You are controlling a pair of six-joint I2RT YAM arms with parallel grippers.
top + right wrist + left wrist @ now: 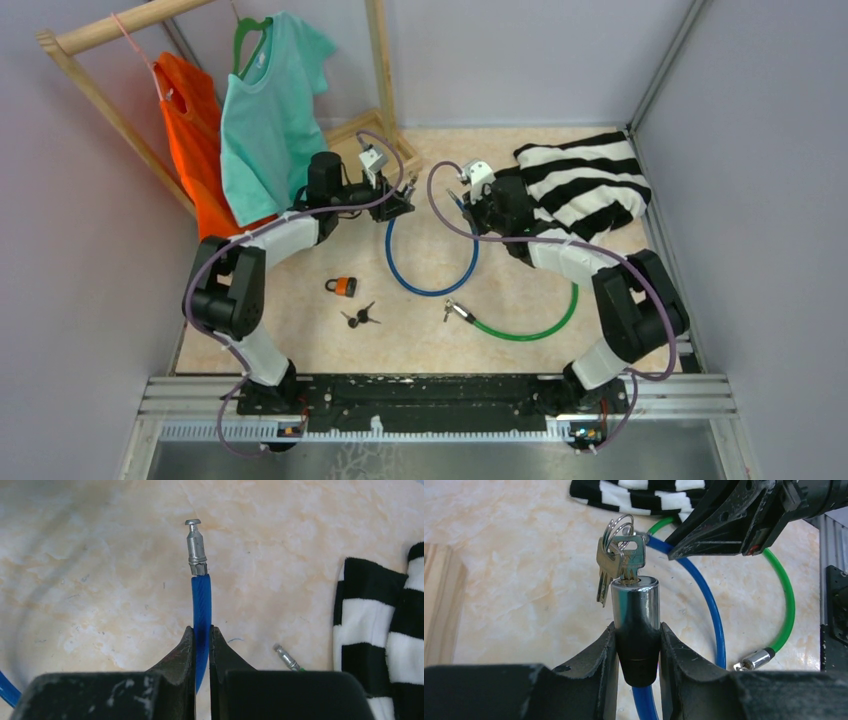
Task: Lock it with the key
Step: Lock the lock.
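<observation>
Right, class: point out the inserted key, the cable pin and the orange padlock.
inserted key [632, 559], left wrist view, its head
cable pin [196, 545], right wrist view, its shaft
orange padlock [345, 288], top view, its body

walls [500, 60]: pale grey; tabletop [300, 342]: beige marbled; rack [110, 28]: light wood, rear left; rail [700, 395]: aluminium, near edge

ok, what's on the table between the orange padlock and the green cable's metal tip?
A small pair of keys, close to the padlock, slightly nearside of the line; otherwise bare table up to the green cable's tip. Top view.
</observation>
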